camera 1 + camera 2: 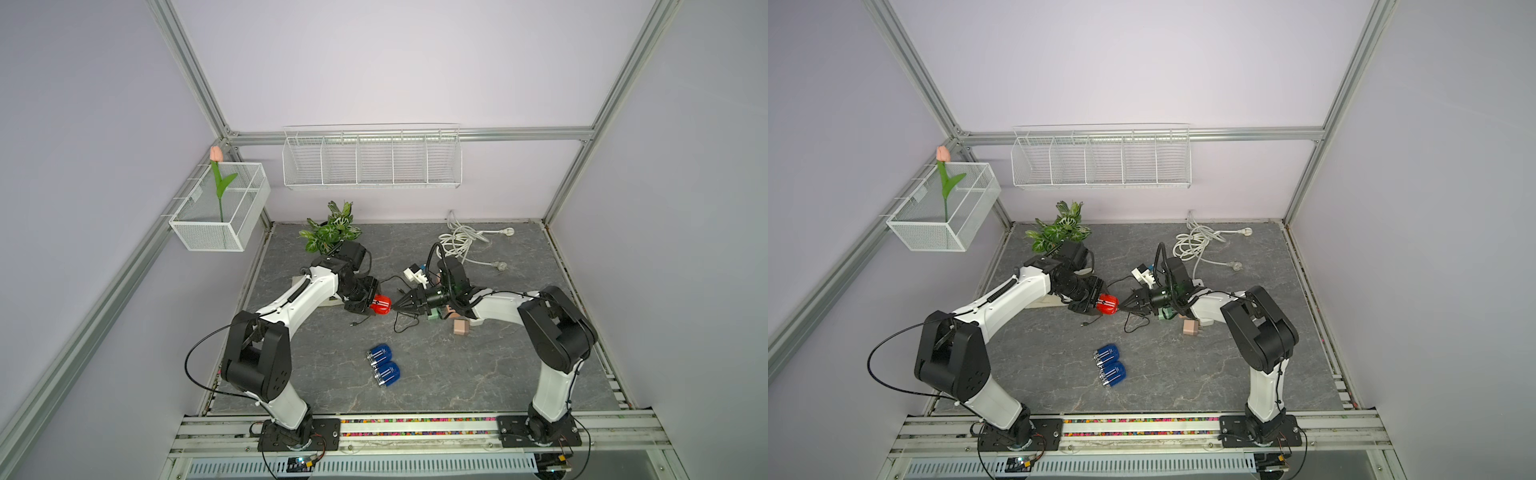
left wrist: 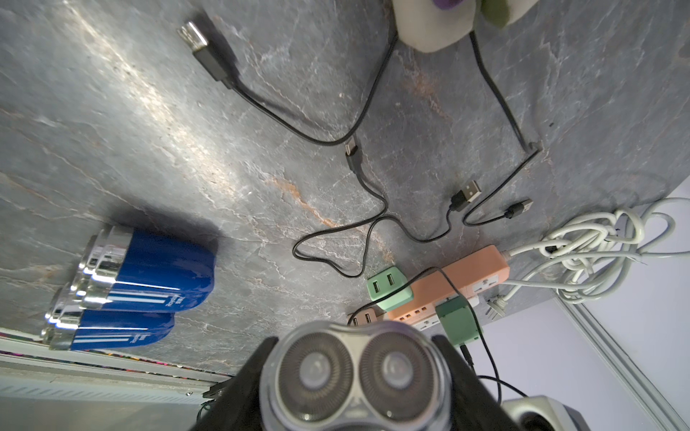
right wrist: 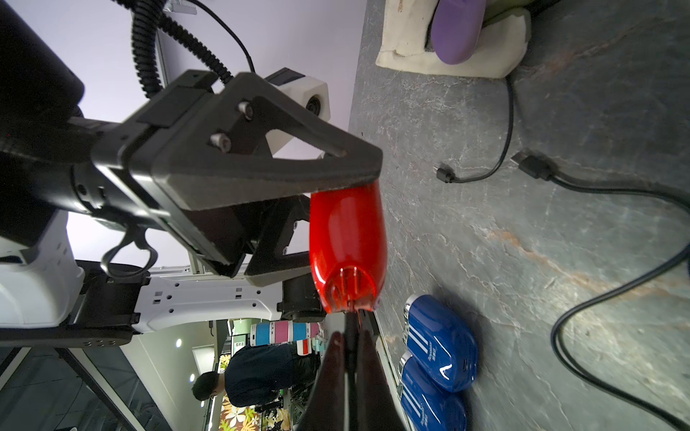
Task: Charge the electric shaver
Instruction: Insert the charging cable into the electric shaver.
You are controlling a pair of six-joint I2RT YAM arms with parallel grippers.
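While the left gripper [image 1: 373,302] clamps the red shaver [image 1: 381,304] across its body, the shaver lies with its long axis running sideways over the table [image 1: 498,374], from one arm toward the other, as both top views show [image 1: 1106,304]. Its two round cutting heads [image 2: 356,377] face back along the left arm, straight into the left wrist camera. Its tapered base points away, toward the right gripper [image 1: 395,308]. In the right wrist view one broad black finger [image 3: 283,164] presses flat on one side of the glossy red shell [image 3: 347,246]. The opposite finger [image 3: 276,257] bears on the far side, so the head end sits between the two and most of the body sticks out past their tips. The shaver appears held off the stone surface rather than resting on it.

The right gripper's jaws are pressed together on a thin black plug [image 3: 351,324], and its tips [image 3: 349,337] sit just below the recess in the shaver's base. The plug reaches that recess; whether it is seated inside I cannot tell. In a top view the closed tips [image 1: 1121,307] meet the red base end to end.

Two blue shavers [image 1: 384,363] lie side by side on the table nearer the robot's bases, well apart from the red one. A loose black cable [image 1: 405,326] loops on the table under the right gripper.
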